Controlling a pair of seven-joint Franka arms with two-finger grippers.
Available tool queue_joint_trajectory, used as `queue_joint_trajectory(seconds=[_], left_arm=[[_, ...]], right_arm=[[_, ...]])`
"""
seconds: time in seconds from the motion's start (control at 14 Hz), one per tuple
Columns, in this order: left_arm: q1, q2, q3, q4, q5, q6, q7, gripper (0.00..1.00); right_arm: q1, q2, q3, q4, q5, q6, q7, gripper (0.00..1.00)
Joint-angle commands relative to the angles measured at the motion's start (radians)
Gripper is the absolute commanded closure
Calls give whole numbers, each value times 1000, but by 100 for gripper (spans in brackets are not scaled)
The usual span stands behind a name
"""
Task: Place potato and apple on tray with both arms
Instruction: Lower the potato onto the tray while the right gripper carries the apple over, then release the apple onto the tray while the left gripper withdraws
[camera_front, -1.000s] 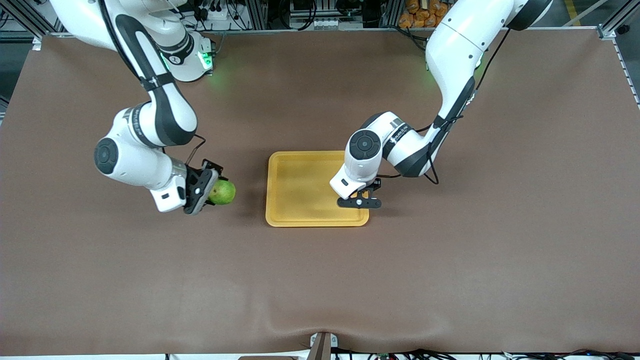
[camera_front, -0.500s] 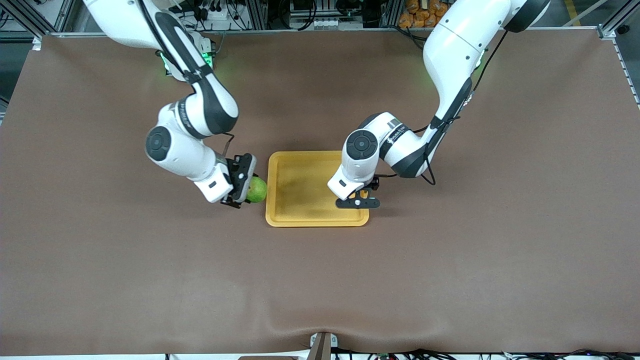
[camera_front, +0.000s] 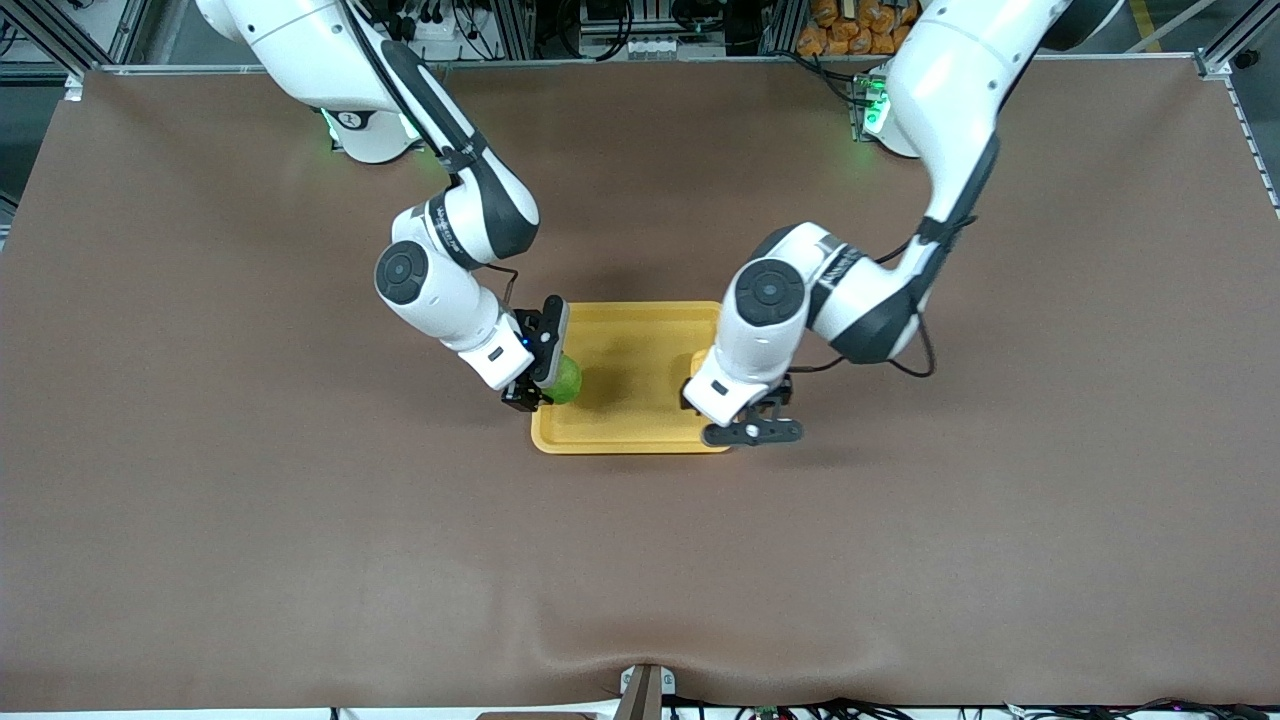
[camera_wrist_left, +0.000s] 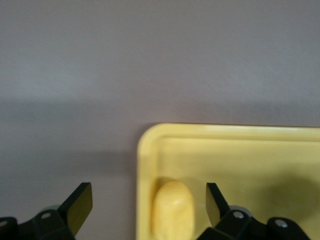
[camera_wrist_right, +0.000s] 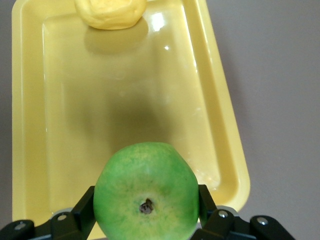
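Two arms meet at the yellow-orange tray (camera_front: 630, 420) near the centre of the front view. At centre left of that frame the right gripper (camera_front: 545, 362) hangs over the tray's end toward the right arm, its fingers clamped on the green apple (camera_front: 566, 380); the right wrist view shows the apple (camera_wrist_right: 146, 198) filling the bottom of the frame, stem dimple facing the camera, above the tray floor. Just right of centre, the left gripper (camera_front: 752, 430) sits over the tray's corner toward the left arm, fingers spread wide and empty. The potato (camera_wrist_left: 173, 210) lies in the tray beside its rim, low in the left wrist frame between the two fingertips (camera_wrist_left: 80, 204).
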Motion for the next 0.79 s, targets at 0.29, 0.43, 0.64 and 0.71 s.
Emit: queue_joint_trajectory(seconds=[0.29,0.43,0.64,0.71], left_arm=[[170,-200,-13,40,-89,-264,324,0],[232,-258,-10,43,-111,-332,354,0],[312,-329,-9,43,-112,-409,383,0],[332,-350,-9,45,-111,-442,383,0]], right_arm=[[23,62,-6,5,26,10,-26,96],[26,77,-6,4,26,39,-24,90],[37,91,-6,-5,26,89,-33,0],[40,90,-6,-5,26,90,-33,0]])
